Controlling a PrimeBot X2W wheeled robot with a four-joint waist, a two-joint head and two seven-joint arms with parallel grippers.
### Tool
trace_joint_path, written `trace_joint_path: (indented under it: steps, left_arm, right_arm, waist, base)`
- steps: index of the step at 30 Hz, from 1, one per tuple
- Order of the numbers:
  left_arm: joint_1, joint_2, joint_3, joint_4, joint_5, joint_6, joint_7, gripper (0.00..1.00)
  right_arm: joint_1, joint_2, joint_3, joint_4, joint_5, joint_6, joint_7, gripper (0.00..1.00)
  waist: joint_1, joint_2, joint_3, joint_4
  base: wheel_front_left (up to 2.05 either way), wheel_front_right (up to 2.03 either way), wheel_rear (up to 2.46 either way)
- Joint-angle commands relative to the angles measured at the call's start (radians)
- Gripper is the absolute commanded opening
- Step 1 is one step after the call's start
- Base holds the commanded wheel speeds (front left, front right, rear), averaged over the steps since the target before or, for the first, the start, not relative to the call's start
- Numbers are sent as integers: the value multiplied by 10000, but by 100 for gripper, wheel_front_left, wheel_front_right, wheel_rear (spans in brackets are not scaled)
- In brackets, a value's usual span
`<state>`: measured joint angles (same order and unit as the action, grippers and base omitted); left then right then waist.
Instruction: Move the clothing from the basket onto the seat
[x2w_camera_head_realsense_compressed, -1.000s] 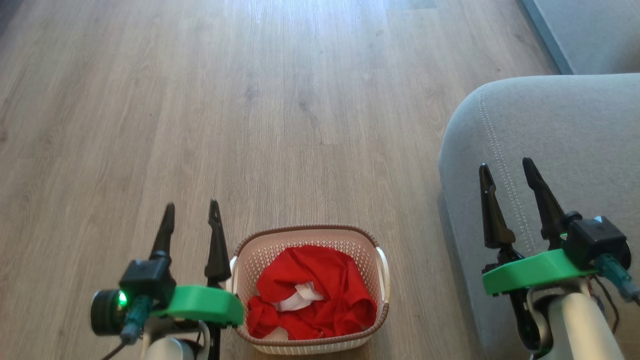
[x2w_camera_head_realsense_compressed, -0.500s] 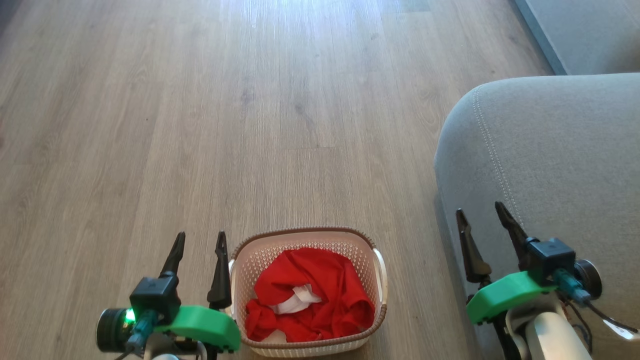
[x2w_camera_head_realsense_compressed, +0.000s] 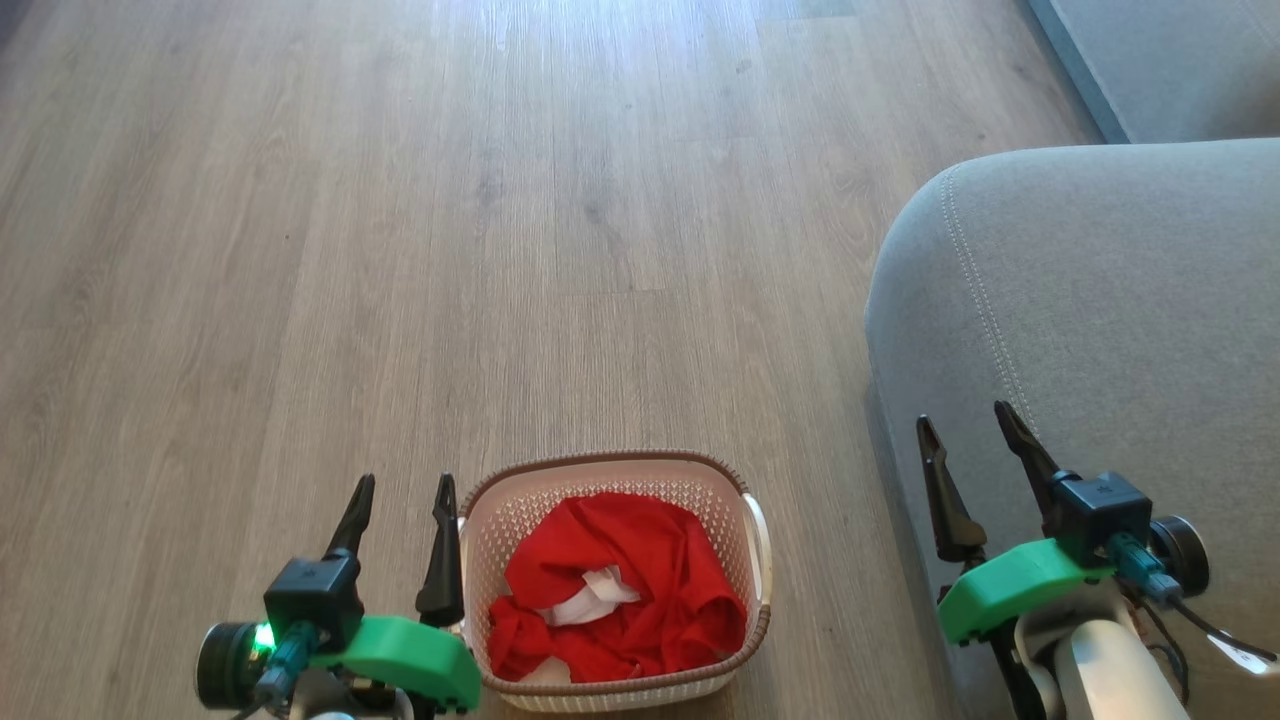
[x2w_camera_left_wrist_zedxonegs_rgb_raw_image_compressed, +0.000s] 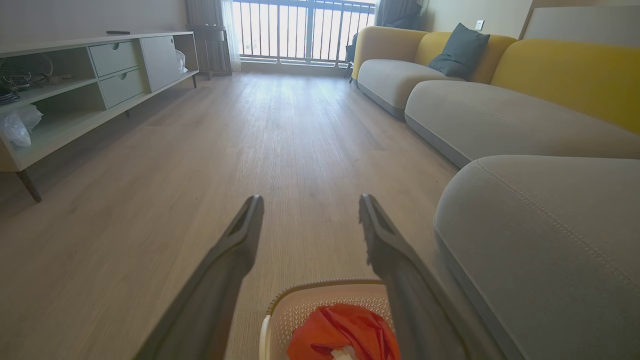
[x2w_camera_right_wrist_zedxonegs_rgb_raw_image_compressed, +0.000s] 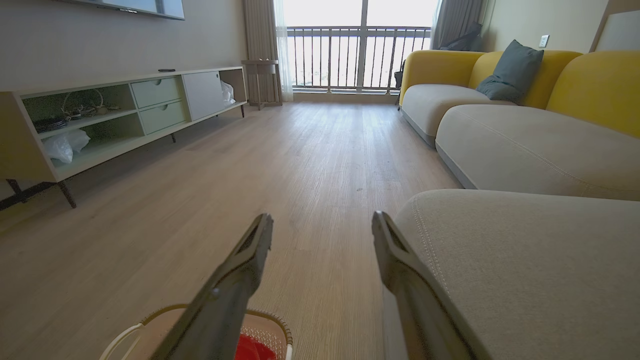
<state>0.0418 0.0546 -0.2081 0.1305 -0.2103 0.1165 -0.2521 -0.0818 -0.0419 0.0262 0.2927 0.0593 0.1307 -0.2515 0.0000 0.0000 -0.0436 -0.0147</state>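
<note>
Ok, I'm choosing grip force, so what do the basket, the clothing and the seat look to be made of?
The basket: likely rigid cream plastic, matte, given its moulded perforated walls; the brown rim looks woven. The clothing: soft red fabric, crumpled in folds. The seat: grey woven upholstery, matte, with a stitched seam.

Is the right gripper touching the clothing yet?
Apart. Head view: the right gripper hangs open by the seat, with bare floor between it and the clothing in the basket.
</note>
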Motion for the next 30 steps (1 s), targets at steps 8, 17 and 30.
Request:
trace_joint_path:
  steps: [8, 17, 30]
  left_arm:
    - [-417, -43, 351, -307, -12, -59, -97, 100]
    - [-934, -43, 179, -168, 105, -146, -97, 100]
    - [-4119, -43, -245, 2125, 920, -686, -97, 100]
  right_arm:
    - [-599, -83, 120, -355, -96, 0, -103, 100]
    - [-930, -83, -298, -1364, -58, 0, -103, 100]
    - [-2291, -83, -843, -4053, 299, 0, -103, 100]
  waist:
    - [0, 0, 156, -183]
    - [0, 0, 1596, -713]
    - [0, 0, 5596, -1185]
  base:
    - [0, 0, 0]
    - [0, 0, 0]
    - [0, 0, 0]
